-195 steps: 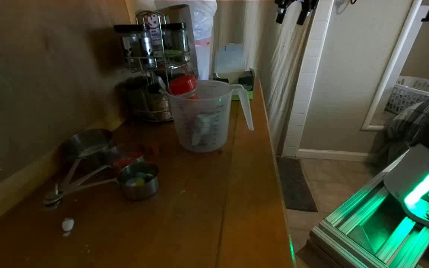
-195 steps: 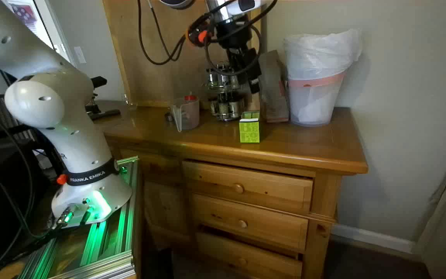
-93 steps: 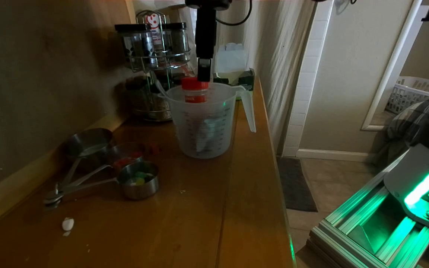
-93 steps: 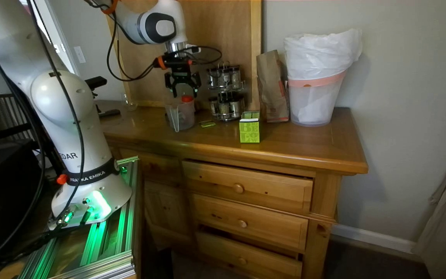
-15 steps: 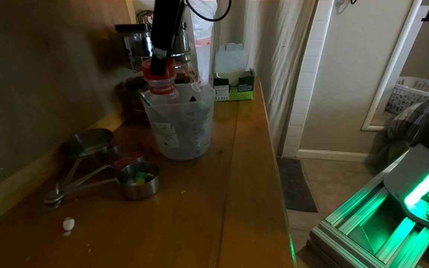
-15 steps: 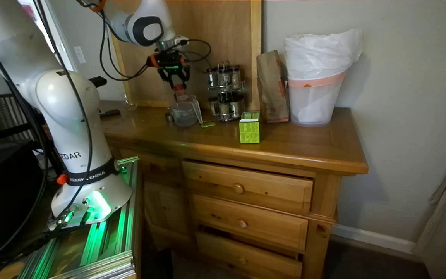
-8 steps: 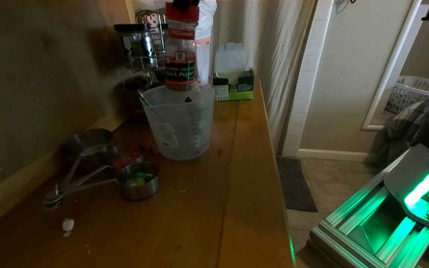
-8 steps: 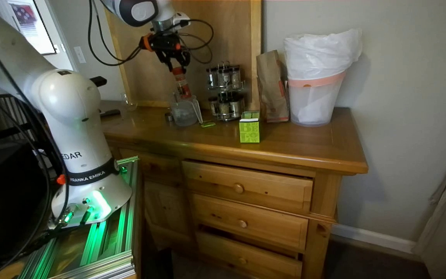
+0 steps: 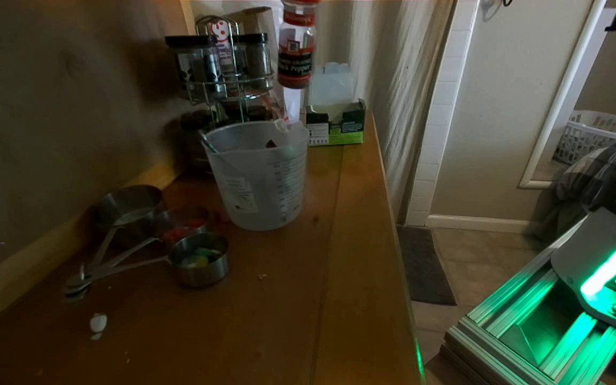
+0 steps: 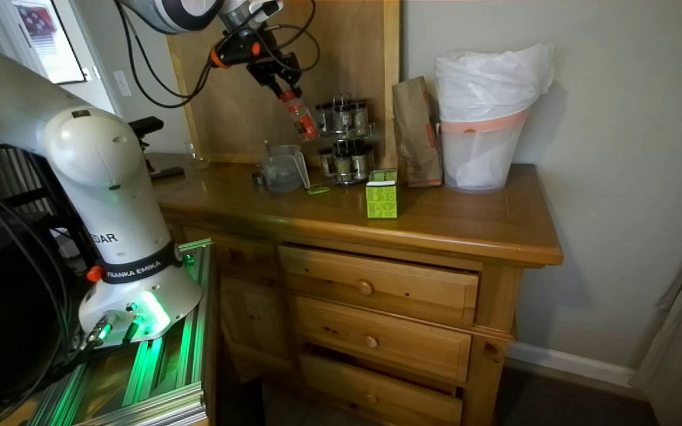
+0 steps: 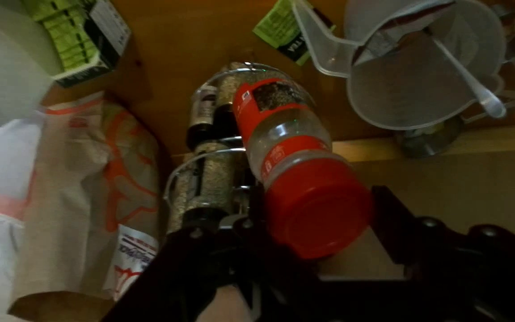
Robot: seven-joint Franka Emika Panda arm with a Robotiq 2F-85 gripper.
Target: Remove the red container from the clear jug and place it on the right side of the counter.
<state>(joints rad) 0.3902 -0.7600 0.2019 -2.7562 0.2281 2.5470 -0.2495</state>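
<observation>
My gripper point(image 11: 318, 197) is shut on the red lid of the red container point(image 11: 280, 120), a slim bottle with red labels. The bottle hangs tilted in the air, outside the clear jug point(image 10: 283, 173) and higher than its rim, in both exterior views. In an exterior view its base points toward the spice rack. The jug stands upright on the wooden counter point(image 9: 265, 321), a spoon leaning inside it. An exterior view shows the gripper point(image 10: 289, 93) above the counter; elsewhere the top of the lid point(image 9: 300, 2) is cut off by the frame's edge.
A wire spice rack point(image 10: 344, 142) stands close to the hanging bottle. Farther right are a green tea box point(image 10: 382, 200), a paper bag point(image 10: 417, 133) and a lined white bin point(image 10: 483, 154). Metal measuring cups point(image 9: 199, 262) lie near the jug; a tea packet point(image 10: 318, 190) lies beside it.
The gripper closed on the lid and lifted the bottle out of the jug. Over the last second it rose and swung toward the spice rack, tilting. Earlier, the jug turned, its handle changing side.
</observation>
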